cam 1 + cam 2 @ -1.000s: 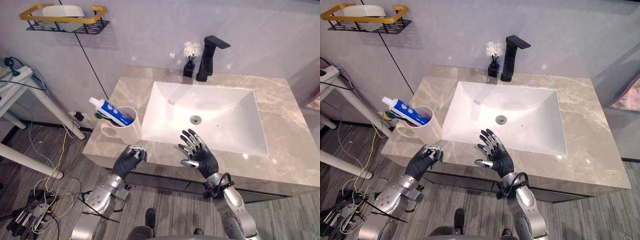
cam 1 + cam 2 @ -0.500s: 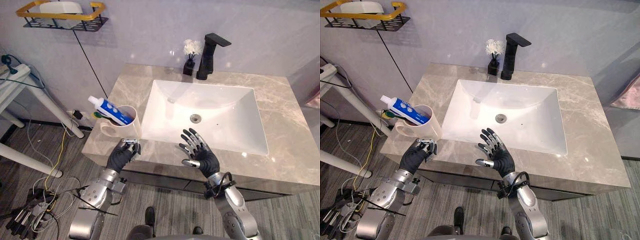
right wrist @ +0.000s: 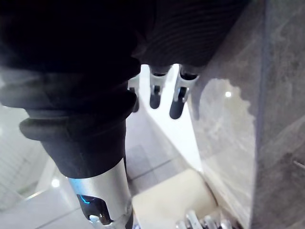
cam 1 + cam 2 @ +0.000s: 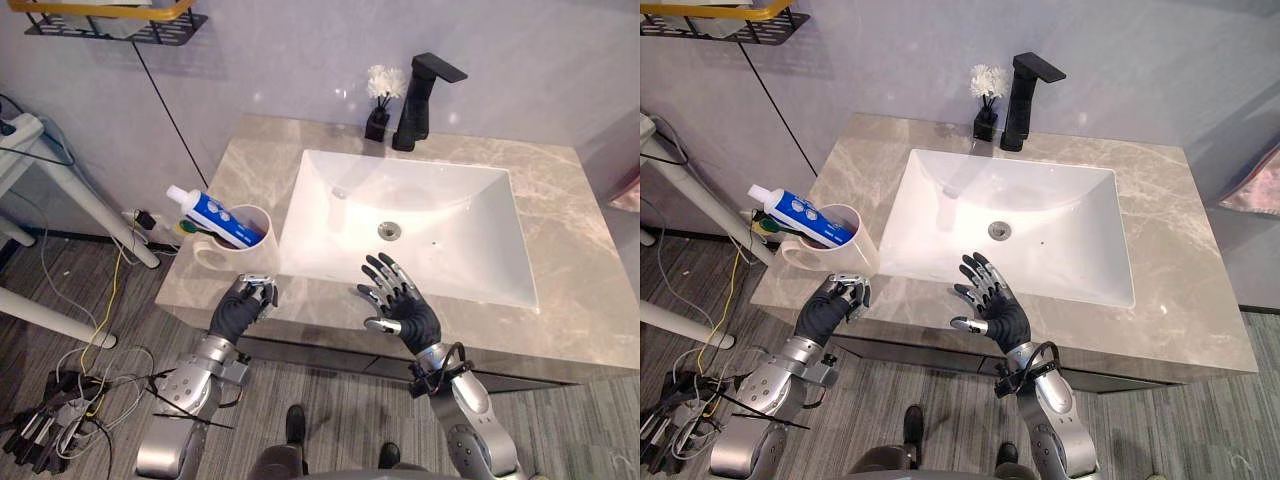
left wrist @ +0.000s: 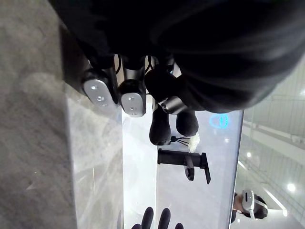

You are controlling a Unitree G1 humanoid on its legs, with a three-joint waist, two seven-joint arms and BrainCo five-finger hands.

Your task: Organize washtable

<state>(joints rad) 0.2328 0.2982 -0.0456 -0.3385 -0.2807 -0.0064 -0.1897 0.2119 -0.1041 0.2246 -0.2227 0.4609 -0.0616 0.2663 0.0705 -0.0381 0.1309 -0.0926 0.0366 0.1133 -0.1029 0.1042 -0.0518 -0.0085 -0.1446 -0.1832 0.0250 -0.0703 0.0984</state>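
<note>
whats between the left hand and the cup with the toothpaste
Just a strip of bare marble counter lies between the left hand and the cup, as the left eye view shows.

Grey wall [image 4: 300, 60] carries a black wire shelf [image 4: 120, 28]; white table legs [image 4: 95, 210] stand on grey plank floor [image 4: 340, 400].
</note>
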